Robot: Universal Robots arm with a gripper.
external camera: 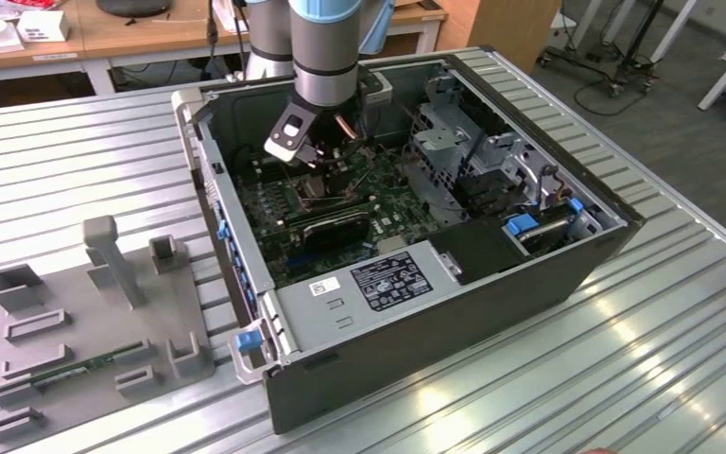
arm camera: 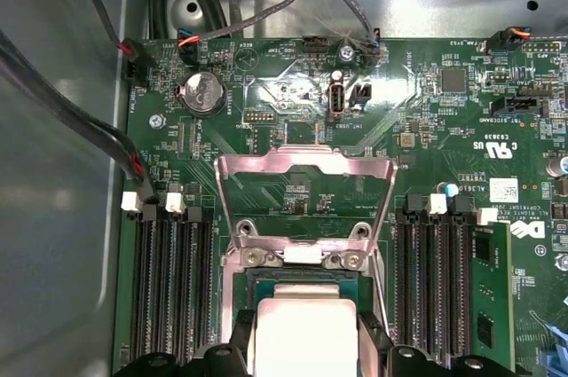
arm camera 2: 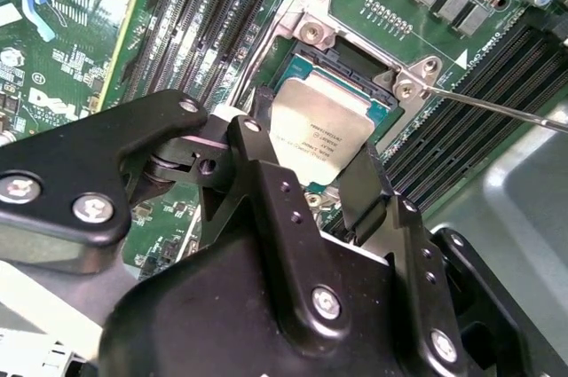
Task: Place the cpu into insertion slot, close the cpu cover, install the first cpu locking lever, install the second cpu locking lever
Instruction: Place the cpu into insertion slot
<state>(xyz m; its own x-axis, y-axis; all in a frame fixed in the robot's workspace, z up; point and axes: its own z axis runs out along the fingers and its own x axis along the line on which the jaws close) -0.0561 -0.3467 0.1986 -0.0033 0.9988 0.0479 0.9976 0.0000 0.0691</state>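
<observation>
My claw [arm camera 2: 315, 153] clenches the cpu [arm camera 2: 321, 124] over the insertion slot [arm camera 2: 346, 66], cpu cover [arm camera: 306, 162] raised; seating, I judge, demands square alignment.

The cpu [arm camera 2: 321, 129] has a pale, satin metal face. The cover [arm camera: 306, 162] is thin bright metal, reflective. The gripper [arm camera 2: 311, 168] looks matt black. The board [arm camera: 417, 129] is glossy green; the table [external camera: 665, 378] ribbed, shiny metal.
</observation>
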